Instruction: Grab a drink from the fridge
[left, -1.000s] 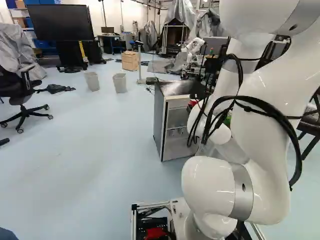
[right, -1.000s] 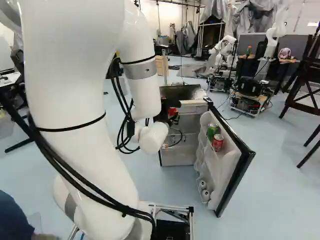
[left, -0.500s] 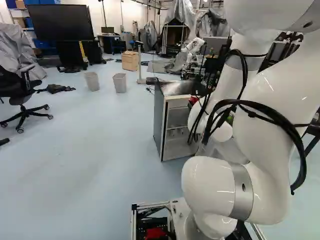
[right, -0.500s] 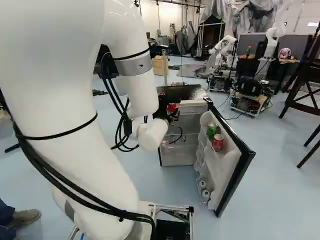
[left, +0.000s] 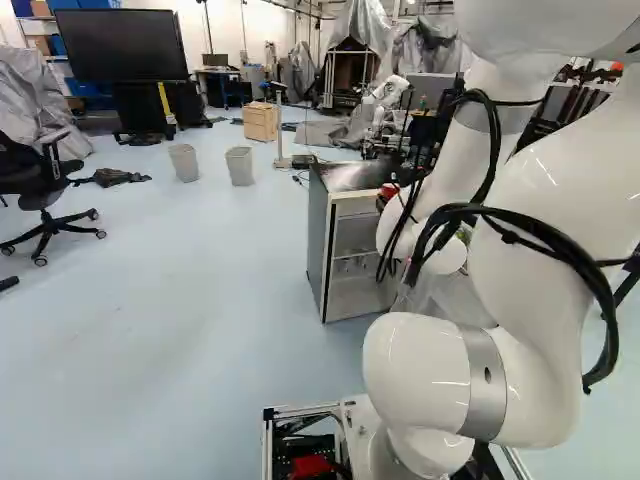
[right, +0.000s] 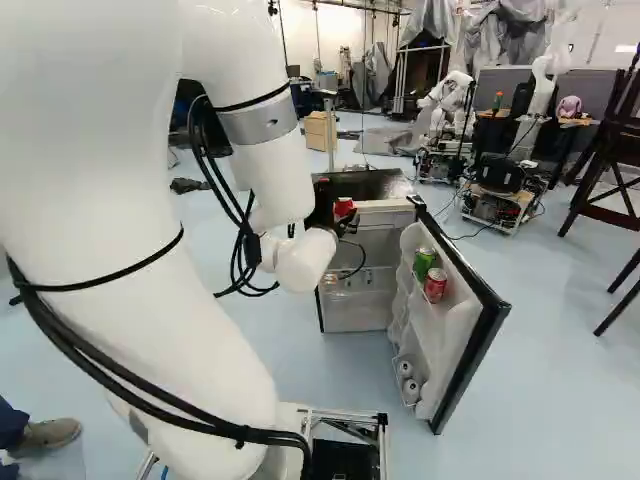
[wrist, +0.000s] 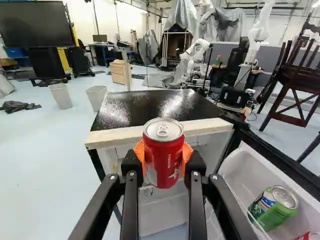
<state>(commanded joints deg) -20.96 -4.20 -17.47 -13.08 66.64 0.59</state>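
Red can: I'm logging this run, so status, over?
Gripper shut on red can. Can upright by fridge's top front edge. Fridge door open, may obstruct a sideways swing.

Bright, diffuse light fills the room around me and washes my white arm nearly blank in places, with thin glints on its curves. In my wrist view, white glare spreads over the fridge's glossy black top, and a highlight rims the red can's lid. Soft shadow dims the pale floor beside the fridge.
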